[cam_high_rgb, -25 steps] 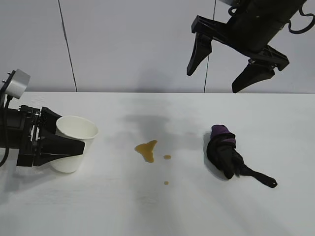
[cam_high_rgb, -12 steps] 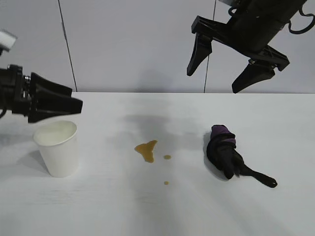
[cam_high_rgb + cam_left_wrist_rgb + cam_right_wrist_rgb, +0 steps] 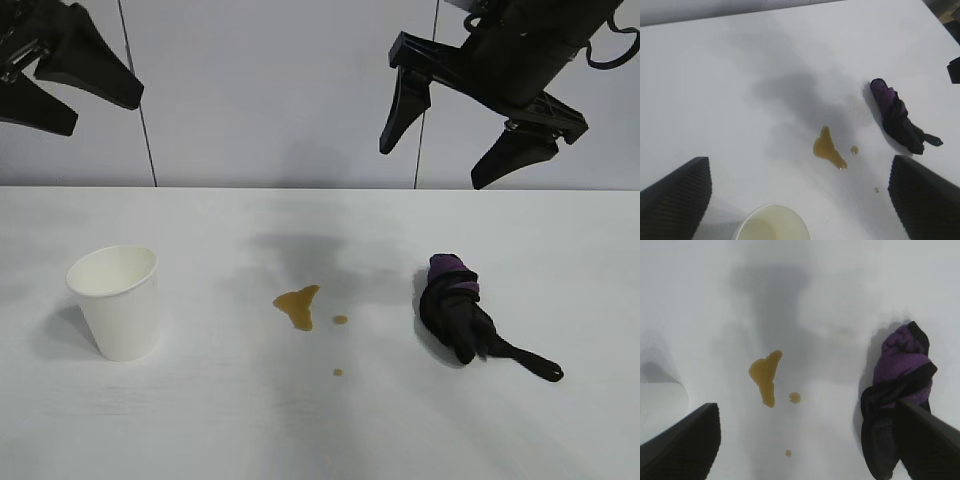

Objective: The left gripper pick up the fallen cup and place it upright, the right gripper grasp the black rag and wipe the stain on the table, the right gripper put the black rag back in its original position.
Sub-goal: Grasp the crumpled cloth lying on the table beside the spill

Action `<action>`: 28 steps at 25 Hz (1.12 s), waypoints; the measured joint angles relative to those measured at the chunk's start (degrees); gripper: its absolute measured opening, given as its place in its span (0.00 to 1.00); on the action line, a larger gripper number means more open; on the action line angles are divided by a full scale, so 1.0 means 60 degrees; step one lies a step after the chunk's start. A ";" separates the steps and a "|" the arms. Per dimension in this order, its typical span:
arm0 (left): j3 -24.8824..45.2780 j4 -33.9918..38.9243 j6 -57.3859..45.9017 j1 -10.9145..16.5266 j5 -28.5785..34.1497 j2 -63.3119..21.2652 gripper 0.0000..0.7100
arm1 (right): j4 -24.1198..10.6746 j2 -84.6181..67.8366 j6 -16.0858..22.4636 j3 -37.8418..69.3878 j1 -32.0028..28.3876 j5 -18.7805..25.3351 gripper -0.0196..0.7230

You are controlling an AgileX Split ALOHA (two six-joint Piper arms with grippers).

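The white paper cup (image 3: 115, 301) stands upright on the table (image 3: 200, 420) at the left, mouth up, also seen from above (image 3: 772, 224). High above it, at the top left corner, my left gripper (image 3: 85, 98) hangs open and empty. The amber stain (image 3: 298, 304) with two small droplets lies mid-table (image 3: 827, 148) (image 3: 765, 375). To its right lies the bunched black rag (image 3: 462, 320) with a purple patch and a thin tail (image 3: 896, 399) (image 3: 896, 119). My right gripper (image 3: 435, 165) hangs open high above the rag, holding nothing.
A plain grey-white wall panel with vertical seams (image 3: 138, 110) stands behind the table. The arms' shadow (image 3: 300, 250) falls on the tabletop behind the stain.
My left gripper let go of the cup, which now stands upright, and rose from table level to the top left corner. The right gripper stayed still.
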 joint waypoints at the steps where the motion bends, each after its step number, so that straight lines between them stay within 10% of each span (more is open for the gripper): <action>1: -0.0259 0.0822 -0.1104 -0.0149 0.0031 0.0000 0.98 | 0.0043 0.0000 0.0000 0.0000 0.0000 -0.0139 0.89; 7: -0.0594 0.3020 -0.3800 -0.0908 0.0387 0.0182 0.98 | 0.0057 0.0000 0.0000 0.0000 0.0000 -0.0240 0.89; 18: -0.0668 0.2502 -0.3980 -0.0946 0.0662 0.0660 0.98 | -0.1902 0.0000 0.0592 0.0000 0.0000 0.0656 0.89; 28: -0.0668 0.1816 -0.3988 -0.0946 0.0743 0.0667 0.98 | -0.1973 0.0745 0.0766 0.0000 0.0000 0.0638 0.89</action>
